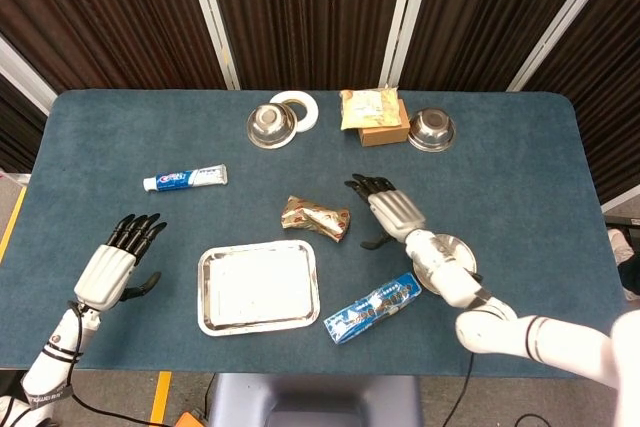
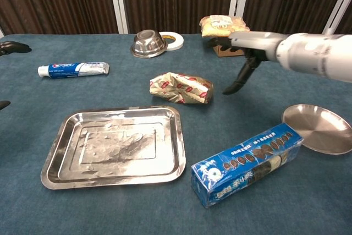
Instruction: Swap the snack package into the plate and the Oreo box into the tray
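The desk (image 1: 520,187) is covered in dark blue cloth. Near its front edge, left of centre, the empty steel tray (image 1: 258,287) is laid flat. The Oreo box (image 1: 373,308) is found on the cloth just right of the tray, lying on its long side and angled, outside both containers. It can be judged stiff and light, with glossy faces that may slip; it is best taken across its narrow width near the middle, so that it does not swing. The round plate (image 1: 450,265) is set right of the box toward the front right and is partly hidden by the right forearm in the head view. The snack package (image 1: 316,217) is seen near the desk's centre, behind the tray. It appears a crinkled, soft foil wrapper, light and easily crushed, so a gentle hold across its middle is advised. The right hand (image 1: 386,209) is held above the cloth just right of the package, released, fingers spread, grasping nothing. The left hand (image 1: 112,265) is raised near the front left corner, likewise released and empty.
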Controlling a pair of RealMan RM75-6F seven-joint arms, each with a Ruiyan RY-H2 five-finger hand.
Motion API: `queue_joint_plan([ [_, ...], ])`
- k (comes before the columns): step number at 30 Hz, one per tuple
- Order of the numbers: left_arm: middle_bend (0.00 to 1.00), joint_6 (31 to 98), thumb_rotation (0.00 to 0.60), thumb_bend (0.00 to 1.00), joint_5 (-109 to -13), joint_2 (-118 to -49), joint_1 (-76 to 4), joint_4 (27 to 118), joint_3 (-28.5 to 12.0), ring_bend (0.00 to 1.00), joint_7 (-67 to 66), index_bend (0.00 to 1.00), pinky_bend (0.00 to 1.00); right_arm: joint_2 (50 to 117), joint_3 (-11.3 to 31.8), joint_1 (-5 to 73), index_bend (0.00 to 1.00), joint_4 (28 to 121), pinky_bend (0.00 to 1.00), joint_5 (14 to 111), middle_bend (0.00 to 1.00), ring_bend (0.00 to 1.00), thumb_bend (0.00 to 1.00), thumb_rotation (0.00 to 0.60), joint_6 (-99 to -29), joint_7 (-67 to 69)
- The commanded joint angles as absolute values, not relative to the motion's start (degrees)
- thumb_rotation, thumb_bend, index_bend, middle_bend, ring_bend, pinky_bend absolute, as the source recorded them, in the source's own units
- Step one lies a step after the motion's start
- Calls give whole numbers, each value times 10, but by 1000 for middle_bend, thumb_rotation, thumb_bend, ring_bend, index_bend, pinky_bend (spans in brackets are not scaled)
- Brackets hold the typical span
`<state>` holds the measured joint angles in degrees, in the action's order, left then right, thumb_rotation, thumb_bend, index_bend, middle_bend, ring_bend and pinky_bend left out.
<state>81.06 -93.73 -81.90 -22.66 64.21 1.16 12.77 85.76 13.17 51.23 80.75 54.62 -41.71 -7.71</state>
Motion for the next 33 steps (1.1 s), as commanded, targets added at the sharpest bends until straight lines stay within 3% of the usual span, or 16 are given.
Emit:
queue_joint_plan([
  [1,0,807,600,352,-934,-819,-226,636,10,0,132,0,32,951,154,586,0,710,0,444,0,0,239,600,-386,-144],
  [5,0,803,600,353,-930,-819,-224,626,9,0,138,0,32,1013,163,623,53,630,0,387,0,0,239,600,-377,-171],
  [12,0,805,600,352,-922,-814,-216,620,6,0,144,0,32,1070,171,647,305,561,93,365,81,3,270,600,-361,-171],
  [17,0,802,600,352,-919,-813,-214,618,5,0,146,0,32,1095,176,650,477,531,295,362,294,167,303,600,-362,-166],
  [26,0,802,600,354,-918,-810,-211,622,3,0,143,0,32,1112,184,647,898,508,692,389,636,569,389,600,-400,-168],
  [33,0,803,600,355,-921,-808,-211,633,2,0,133,0,32,1069,187,619,936,561,737,445,674,609,403,600,-460,-163],
])
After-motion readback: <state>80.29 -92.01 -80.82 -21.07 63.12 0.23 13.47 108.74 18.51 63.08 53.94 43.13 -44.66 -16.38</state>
